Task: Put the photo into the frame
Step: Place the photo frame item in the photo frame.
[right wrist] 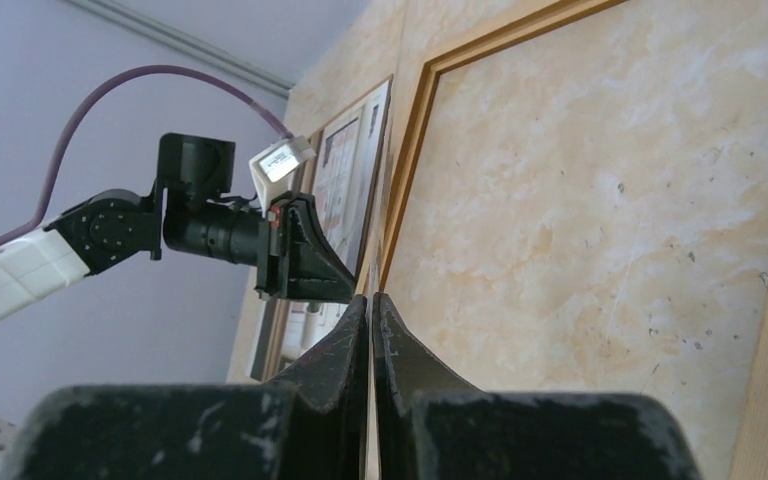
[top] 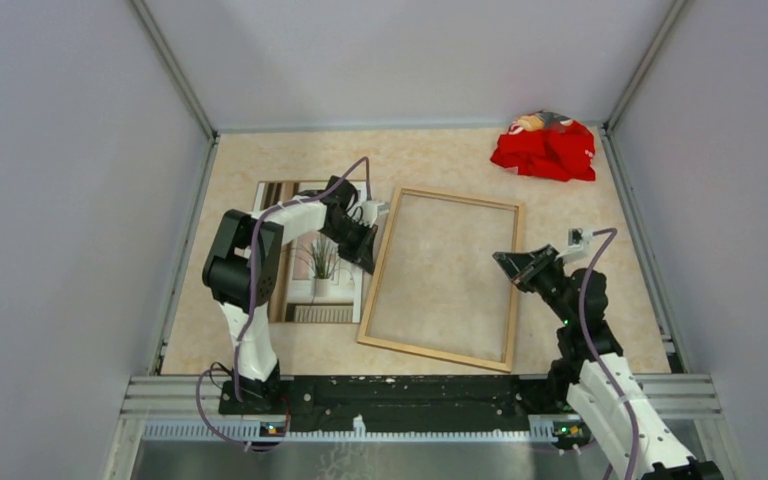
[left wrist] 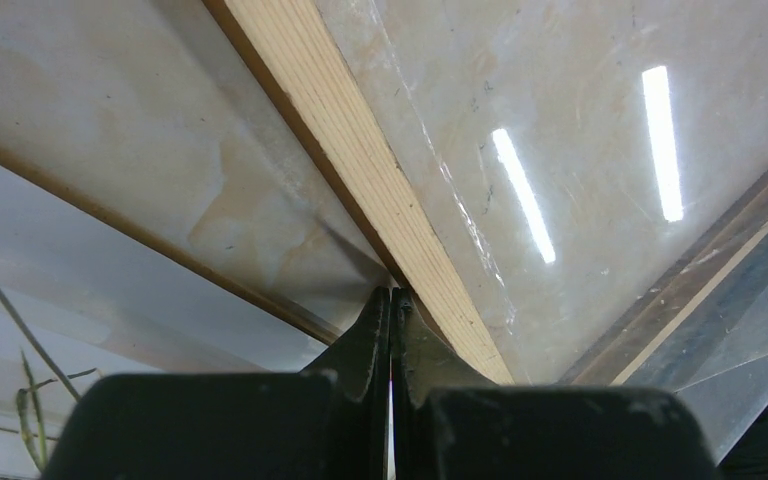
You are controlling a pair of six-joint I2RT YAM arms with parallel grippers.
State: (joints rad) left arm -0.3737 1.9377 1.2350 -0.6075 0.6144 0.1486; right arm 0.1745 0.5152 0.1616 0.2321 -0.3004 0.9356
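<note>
Pale wood up, the frame [top: 438, 354] lies flat on the tabletop [top: 430, 160], the photo [top: 325, 290] face-up just beside its left rail. Both jaws are together, empty, at opposite rails; a hard push may skid the frame over the photo.

Bright even light; 2 glare streaks on frame [left wrist: 355, 160] glass.

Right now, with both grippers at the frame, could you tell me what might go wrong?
1. The left gripper, shut, points at the frame's left rail beside the clear pane; a push could scratch it or skid the frame.
2. The photo lies face up beside that rail; a sliding frame could ride over and crease it.
3. The right gripper, shut near the right rail, grips nothing to steady the frame.
</note>
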